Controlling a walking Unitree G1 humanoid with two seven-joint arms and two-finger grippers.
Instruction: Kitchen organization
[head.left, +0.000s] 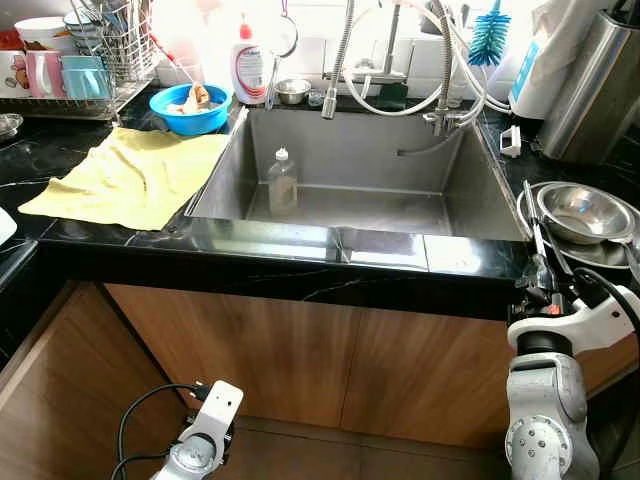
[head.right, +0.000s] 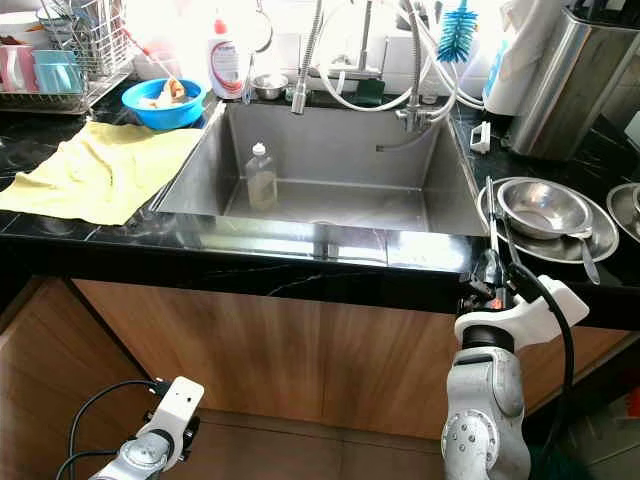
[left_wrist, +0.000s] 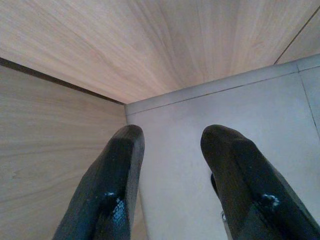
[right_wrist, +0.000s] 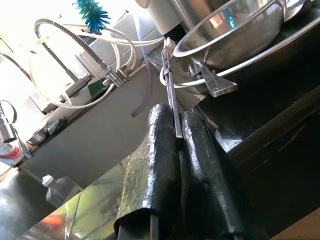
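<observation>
The right gripper (right_wrist: 177, 145) has its fingers pressed on a thin metal utensil (head.left: 534, 225), held nearly level at the counter edge beside the steel bowls (head.left: 583, 212). The left gripper (left_wrist: 170, 150) hangs spread by the cabinet. Much looks left, I'd say: a bottle (head.left: 282, 182) stands in the sink (head.left: 440, 175), a yellow cloth (head.left: 130, 175) lies out

fork (right_wrist: 170, 85) | slim metal, nearly level | clamped in right end effector (right_wrist: 177, 142) | beside steel bowl (right_wrist: 235, 35)
</observation>
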